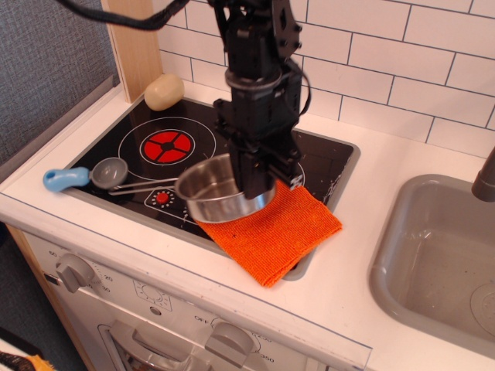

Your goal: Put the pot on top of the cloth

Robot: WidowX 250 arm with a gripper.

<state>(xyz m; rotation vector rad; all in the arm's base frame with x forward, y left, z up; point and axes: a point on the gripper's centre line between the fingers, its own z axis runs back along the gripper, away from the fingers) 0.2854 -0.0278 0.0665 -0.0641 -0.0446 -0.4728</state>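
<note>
The shiny steel pot [215, 191] is upright at the front of the black hob, its right part over the left corner of the orange cloth [282, 226]. Its thin wire handle [143, 186] points left. I cannot tell whether the pot rests on the cloth or hangs just above it. My gripper [259, 184] comes straight down from above and is shut on the pot's right rim. The cloth lies flat across the hob's front right corner, and most of it is uncovered.
A small grey scoop with a blue handle [73, 177] lies at the hob's left edge, beside the tip of the wire handle. A beige rounded object [163, 91] sits at the back left. A grey sink [433, 255] is at the right. A red burner mark [167, 145] is on the hob [329, 158].
</note>
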